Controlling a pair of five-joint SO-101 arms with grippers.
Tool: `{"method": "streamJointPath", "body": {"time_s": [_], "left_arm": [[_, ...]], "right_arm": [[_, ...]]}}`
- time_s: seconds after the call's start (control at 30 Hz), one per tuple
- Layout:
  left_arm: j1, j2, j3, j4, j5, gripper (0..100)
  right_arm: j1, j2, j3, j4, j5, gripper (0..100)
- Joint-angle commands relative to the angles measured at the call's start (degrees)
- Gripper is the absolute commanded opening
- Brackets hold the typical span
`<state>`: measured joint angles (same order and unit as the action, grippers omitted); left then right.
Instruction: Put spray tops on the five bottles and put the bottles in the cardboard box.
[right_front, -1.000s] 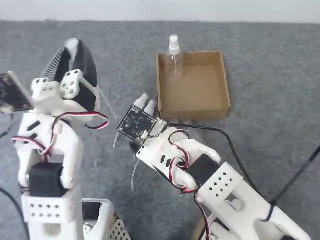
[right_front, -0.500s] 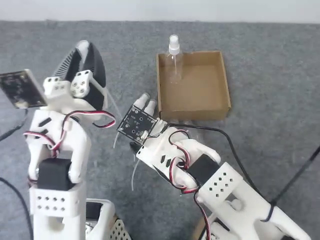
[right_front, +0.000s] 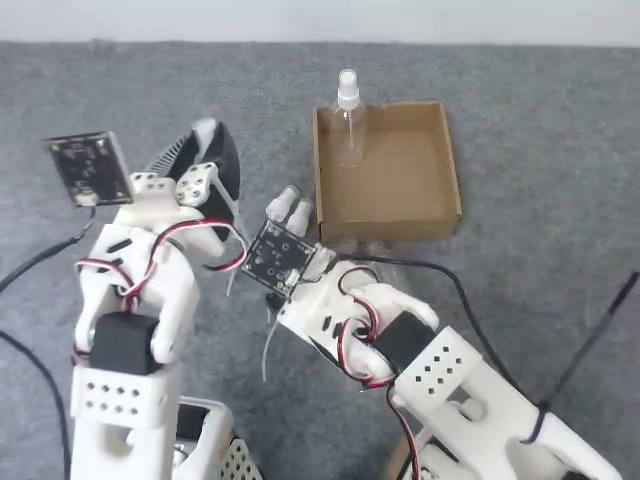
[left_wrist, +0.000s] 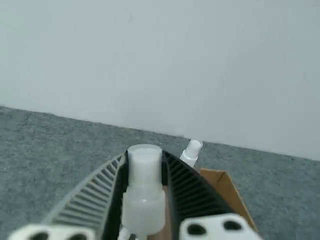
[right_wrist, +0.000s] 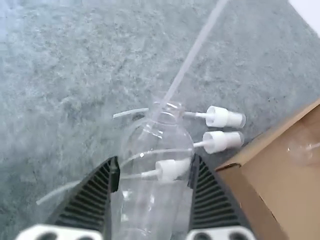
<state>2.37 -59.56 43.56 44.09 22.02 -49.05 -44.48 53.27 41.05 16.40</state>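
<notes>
Two tools share this step: our left tool (left_wrist: 145, 161) grips the white plastic spray top (left_wrist: 144, 192), its thin translucent tube (right_wrist: 195, 47) at the mouth of the clear plastic bottle (right_wrist: 152, 142) clamped in our right tool (right_wrist: 153, 165); we should lower it straight.

Left claw (left_wrist: 145, 159) and right claw (right_wrist: 154, 169), both clenched.

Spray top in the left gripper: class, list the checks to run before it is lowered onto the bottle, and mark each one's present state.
1. The spray top sits in the left gripper: ok.
2. The bottle sits in the right gripper, neck open: ok.
3. The dip tube ends inside the neck: cannot tell.
4. The cardboard box has room beside the capped bottle: ok.
5. The spare tops lie clear of the neck: ok.
</notes>
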Motion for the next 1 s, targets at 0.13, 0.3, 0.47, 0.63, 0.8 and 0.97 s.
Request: {"method": "streamJointPath", "body": {"time_s": [0.13, 0.3, 0.47, 0.63, 0.8, 0.97], "left_arm": [[0.35, -0.97, -0.31, 2.46, -0.09, 1], [2.64, -0.97, -0.40, 6.77, -0.35, 1], [8.70, -0.62, -1.10, 10.64, -4.48, 1], [9.23, -0.62, -2.24, 13.71, -8.70, 3], [9.23, -0.62, -5.76, 15.30, -10.46, 16], [5.80, -0.44, -12.00, 15.30, -10.81, 16]], "right_arm": [[2.33, -9.45, 11.52, -26.51, -3.69, 0.6], [5.14, -10.15, 17.14, -39.25, -12.84, 0.6], [5.32, -10.51, 17.76, -40.13, -13.19, 0.6], [5.32, -10.77, 18.81, -40.40, -13.10, 0.6], [5.32, -10.77, 18.90, -40.13, -13.10, 0.6], [5.32, -10.77, 18.99, -40.13, -13.10, 0.6]]}}
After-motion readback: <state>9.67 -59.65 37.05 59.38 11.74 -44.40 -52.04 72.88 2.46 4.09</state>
